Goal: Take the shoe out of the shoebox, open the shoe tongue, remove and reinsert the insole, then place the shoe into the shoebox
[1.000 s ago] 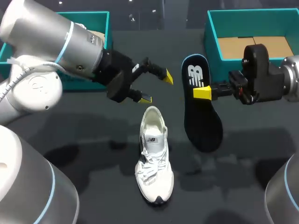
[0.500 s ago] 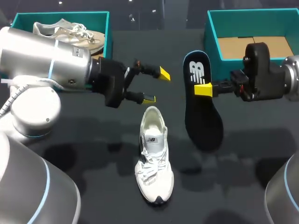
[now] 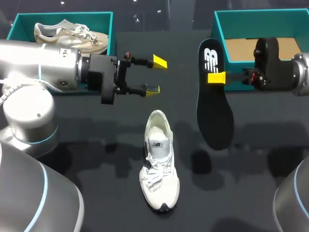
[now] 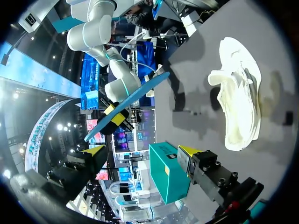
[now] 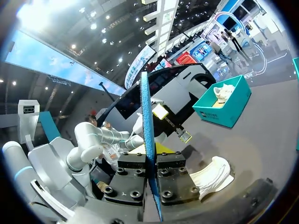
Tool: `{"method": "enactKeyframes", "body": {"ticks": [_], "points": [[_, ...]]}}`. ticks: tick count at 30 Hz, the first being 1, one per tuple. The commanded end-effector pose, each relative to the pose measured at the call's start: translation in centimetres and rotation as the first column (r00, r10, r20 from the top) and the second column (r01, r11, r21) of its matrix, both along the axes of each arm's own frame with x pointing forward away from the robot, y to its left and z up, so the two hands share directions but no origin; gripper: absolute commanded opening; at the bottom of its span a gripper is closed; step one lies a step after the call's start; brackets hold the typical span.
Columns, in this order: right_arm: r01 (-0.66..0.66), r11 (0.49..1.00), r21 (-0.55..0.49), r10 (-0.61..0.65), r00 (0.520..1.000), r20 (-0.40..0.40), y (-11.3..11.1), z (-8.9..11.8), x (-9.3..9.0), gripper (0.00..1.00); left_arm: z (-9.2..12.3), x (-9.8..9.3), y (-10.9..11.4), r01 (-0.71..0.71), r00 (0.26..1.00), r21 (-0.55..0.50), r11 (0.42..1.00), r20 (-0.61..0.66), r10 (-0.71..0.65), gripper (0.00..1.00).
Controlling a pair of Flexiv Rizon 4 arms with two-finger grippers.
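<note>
Clamping logo-marked insole [image 3: 216,121]: right claw [image 3: 216,78].

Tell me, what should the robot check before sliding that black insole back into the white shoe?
1. Hold on the insole by the right gripper: ok, fingers shut on it.
2. Is the left gripper free to steady the shoe: ok, open and empty.
3. Shoe upright on the table, opening upward: ok.
4. Is the tongue pulled back far enough: cannot tell.
5. Insole apart from the shoe: ok, it hangs in the air beside it.
</note>
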State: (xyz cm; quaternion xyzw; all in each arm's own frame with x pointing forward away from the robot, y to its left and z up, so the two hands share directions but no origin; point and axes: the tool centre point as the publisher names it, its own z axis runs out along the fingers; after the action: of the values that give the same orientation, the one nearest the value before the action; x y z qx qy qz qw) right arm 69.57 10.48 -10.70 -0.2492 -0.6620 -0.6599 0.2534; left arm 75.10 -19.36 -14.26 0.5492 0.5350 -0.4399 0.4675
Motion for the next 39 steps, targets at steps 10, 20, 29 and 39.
{"method": "enactKeyframes", "body": {"ticks": [10, 20, 29, 39], "points": [[0.027, 0.999, -0.033, -0.035, 0.958, -0.286, 1.4, -1.1, 3.9, 0.00, -0.3, -0.6, -0.2, -0.007, 1.000, -0.005, 1.000, -0.008, 0.007, 1.00], [0.018, 0.998, -0.058, -0.040, 0.917, -0.397, 3.0, -1.0, 5.3, 0.00, -0.3, -0.8, -0.4, 0.024, 1.000, -0.013, 1.000, -0.003, -0.024, 1.00], [0.051, 0.998, -0.043, -0.065, 0.872, -0.484, 3.8, -1.2, 6.3, 0.00, -0.7, -1.4, -1.4, 0.016, 1.000, -0.012, 1.000, -0.013, -0.016, 1.00], [0.067, 0.998, -0.021, -0.067, 0.813, -0.578, 4.2, -1.9, 6.5, 0.00, -0.5, -1.1, -1.6, 0.011, 0.999, -0.025, 1.000, -0.044, -0.012, 1.00]]}}
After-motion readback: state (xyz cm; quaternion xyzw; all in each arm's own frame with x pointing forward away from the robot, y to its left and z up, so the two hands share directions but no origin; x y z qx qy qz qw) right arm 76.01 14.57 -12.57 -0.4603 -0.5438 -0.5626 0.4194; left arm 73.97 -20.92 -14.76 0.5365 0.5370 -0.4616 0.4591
